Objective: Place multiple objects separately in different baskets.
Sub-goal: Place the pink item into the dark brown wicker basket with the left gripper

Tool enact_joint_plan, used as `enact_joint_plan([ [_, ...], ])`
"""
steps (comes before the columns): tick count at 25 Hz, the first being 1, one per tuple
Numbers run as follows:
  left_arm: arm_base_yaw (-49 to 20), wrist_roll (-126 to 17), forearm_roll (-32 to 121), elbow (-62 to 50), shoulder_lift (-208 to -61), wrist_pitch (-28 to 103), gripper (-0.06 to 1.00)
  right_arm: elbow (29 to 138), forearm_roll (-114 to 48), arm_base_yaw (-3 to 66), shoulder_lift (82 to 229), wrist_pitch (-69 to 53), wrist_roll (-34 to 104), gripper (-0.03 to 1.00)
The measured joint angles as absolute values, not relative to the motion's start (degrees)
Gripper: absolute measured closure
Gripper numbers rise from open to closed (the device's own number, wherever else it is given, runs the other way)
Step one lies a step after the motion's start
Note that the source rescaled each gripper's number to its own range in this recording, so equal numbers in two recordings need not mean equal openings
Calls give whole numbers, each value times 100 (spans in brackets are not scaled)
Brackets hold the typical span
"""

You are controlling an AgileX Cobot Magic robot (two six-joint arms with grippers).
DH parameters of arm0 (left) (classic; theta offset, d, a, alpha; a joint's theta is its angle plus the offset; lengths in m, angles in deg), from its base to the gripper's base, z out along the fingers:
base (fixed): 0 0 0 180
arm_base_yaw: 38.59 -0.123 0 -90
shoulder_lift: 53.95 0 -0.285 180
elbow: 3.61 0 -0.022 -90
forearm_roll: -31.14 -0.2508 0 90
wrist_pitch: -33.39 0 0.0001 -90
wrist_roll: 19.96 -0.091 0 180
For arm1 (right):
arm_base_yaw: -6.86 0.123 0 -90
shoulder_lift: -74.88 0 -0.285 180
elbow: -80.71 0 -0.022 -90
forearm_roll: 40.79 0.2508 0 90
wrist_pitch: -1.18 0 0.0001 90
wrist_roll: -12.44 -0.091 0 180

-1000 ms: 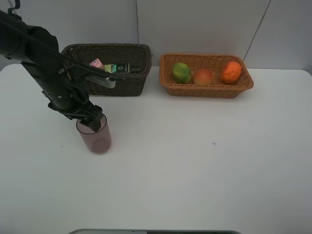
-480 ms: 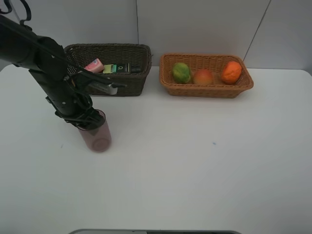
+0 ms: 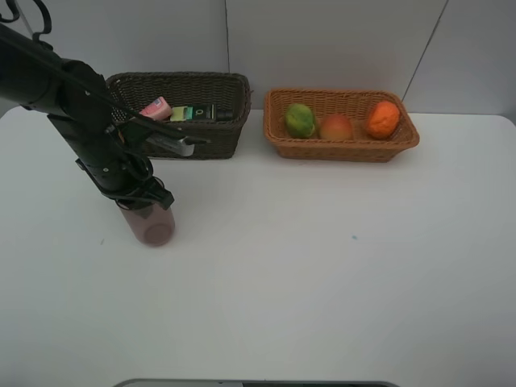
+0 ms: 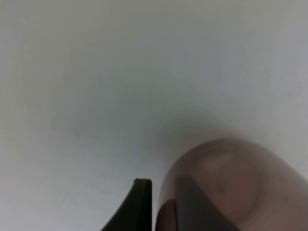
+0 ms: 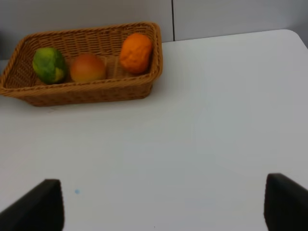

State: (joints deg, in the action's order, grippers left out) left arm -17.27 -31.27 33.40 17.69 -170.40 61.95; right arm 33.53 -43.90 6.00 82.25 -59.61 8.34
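Observation:
My left gripper [image 3: 146,201] is shut on the rim of the translucent mauve cup [image 3: 151,226] at the left of the table. In the left wrist view one finger [image 4: 137,207] is outside the cup [image 4: 236,187] wall and the other is inside it. The dark brown basket [image 3: 218,137] behind holds the pink bottle [image 3: 156,107] and the dark green pump bottle [image 3: 201,113]. The tan basket [image 3: 347,150] holds the green fruit [image 3: 299,120], the peach-like fruit [image 3: 336,126] and the orange [image 3: 382,118]. My right gripper [image 5: 163,202] stands open and empty, short of the tan basket [image 5: 86,91].
The white table [image 3: 322,266] stretches wide in front of both baskets. A grey wall stands right behind the baskets. The left arm [image 3: 72,105] slants down from the far left, passing in front of the dark basket's left end.
The left gripper's jaws have closed on the cup's wall. The cup has shifted slightly left and back with the gripper. The right gripper has not moved.

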Motion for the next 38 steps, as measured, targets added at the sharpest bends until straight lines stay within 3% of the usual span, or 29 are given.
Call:
enact_joint_plan([
  [28, -1727, -2738, 3340, 1753, -16832, 6433, 94, 3353, -4390, 600, 8225, -5961, 834, 19],
  [38, -1727, -1300, 3356, 518, -16561, 7793, 94, 3353, -4390, 600, 8225, -5961, 834, 19],
])
